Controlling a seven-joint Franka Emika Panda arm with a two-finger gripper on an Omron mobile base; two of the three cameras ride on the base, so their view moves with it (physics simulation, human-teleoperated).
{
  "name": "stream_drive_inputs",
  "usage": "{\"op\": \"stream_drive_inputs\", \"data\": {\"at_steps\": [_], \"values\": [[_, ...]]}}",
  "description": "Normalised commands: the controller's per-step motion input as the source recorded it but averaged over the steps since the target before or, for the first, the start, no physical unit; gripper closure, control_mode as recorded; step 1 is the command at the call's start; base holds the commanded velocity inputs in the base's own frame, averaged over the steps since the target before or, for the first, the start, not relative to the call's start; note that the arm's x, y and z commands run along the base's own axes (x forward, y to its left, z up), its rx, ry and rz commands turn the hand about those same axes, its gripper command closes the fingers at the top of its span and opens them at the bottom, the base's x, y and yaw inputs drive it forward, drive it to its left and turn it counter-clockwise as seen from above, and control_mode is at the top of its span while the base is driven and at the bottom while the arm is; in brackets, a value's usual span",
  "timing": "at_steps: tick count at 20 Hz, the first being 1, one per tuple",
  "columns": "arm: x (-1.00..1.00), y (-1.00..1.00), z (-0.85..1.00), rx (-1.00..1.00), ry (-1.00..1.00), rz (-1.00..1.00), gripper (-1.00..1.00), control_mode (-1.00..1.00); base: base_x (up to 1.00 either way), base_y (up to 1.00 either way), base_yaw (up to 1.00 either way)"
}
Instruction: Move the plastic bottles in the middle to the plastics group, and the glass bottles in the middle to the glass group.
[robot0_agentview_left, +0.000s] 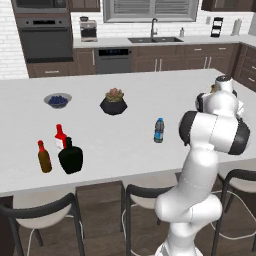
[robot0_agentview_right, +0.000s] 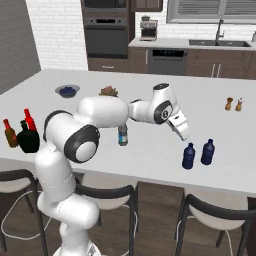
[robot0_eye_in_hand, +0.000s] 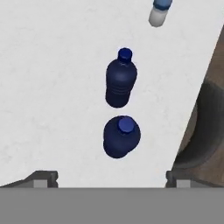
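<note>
Two navy bottles under our spread gripper (robot0_agentview_right: 186, 136)

From the hand view we look down on the near navy bottle (robot0_eye_in_hand: 122, 136) and the far navy bottle (robot0_eye_in_hand: 121, 78) — both upright, matte, round-shouldered — on the white tabletop (robot0_eye_in_hand: 52, 87). Both base views show the clear blue-capped bottle (robot0_agentview_left: 159, 130) well left of them, and three glass bottles — black flask (robot0_agentview_left: 71, 157), red bottle (robot0_agentview_left: 60, 136), brown bottle (robot0_agentview_left: 44, 157).

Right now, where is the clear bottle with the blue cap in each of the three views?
Left base view: the clear bottle stands mid-counter, left of the arm.
Right base view: near the centre, just under the arm.
Hand view: at the top edge, right of middle, partly cut off.
Shared landmark: the white counter's front edge.
</note>
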Motion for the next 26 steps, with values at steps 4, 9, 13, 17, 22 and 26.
{"op": "stream_drive_inputs", "data": {"at_steps": [4,9,13,17,22,26], "values": [[-0.34,0.86,0.01,0.0,0.19,0.55,-1.0,-1.0,0.0,0.0,0.0],[0.05,0.84,0.19,0.0,0.14,0.54,-1.0,-1.0,0.0,0.0,0.0],[0.31,0.83,0.31,0.0,0.17,0.44,-1.0,-1.0,0.0,0.0,0.0],[0.36,0.85,0.15,0.08,0.29,0.36,-1.0,-1.0,0.0,0.0,0.0],[0.36,0.78,0.03,0.13,0.28,0.36,-1.0,-1.0,0.0,0.0,0.0],[0.4,0.57,0.0,0.12,0.08,0.34,-1.0,-1.0,0.0,0.0,0.0]]}}
